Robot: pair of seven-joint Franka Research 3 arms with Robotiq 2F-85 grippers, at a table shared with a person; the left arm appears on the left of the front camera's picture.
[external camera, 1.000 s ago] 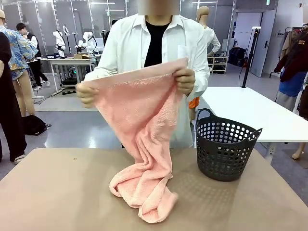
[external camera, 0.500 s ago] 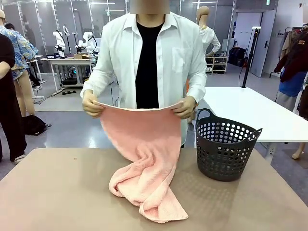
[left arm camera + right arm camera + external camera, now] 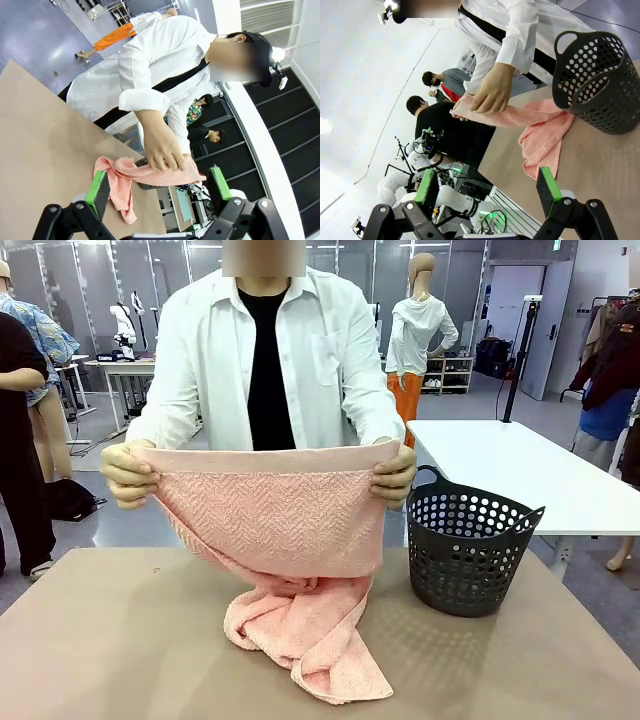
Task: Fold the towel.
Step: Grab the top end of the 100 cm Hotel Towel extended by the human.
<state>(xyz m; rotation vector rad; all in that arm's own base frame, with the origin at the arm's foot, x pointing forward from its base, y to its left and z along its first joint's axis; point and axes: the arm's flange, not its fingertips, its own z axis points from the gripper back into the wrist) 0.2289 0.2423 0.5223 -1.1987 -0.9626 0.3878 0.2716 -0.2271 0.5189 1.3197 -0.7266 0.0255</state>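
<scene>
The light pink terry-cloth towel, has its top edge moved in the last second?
Yes. The top edge of the towel has dropped and spread wider, nearly level with the handle of the dark perforated plastic basket.

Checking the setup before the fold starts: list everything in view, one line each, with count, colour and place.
towel: 1, pink, top edge held up across the table's far side, lower end bunched on the table
basket: 1, dark grey with holes, on the table to the robot's right of the towel
table: 1, tan, in front of the robot
white table: 1, white, behind the basket
person: 1, white shirt over black top, at the far side
hands: 2, bare, one gripping each top corner of the towel
left tool: 1, black with green pads, open, off the towel
right tool: 1, black with green pads, open, off the towel
</scene>
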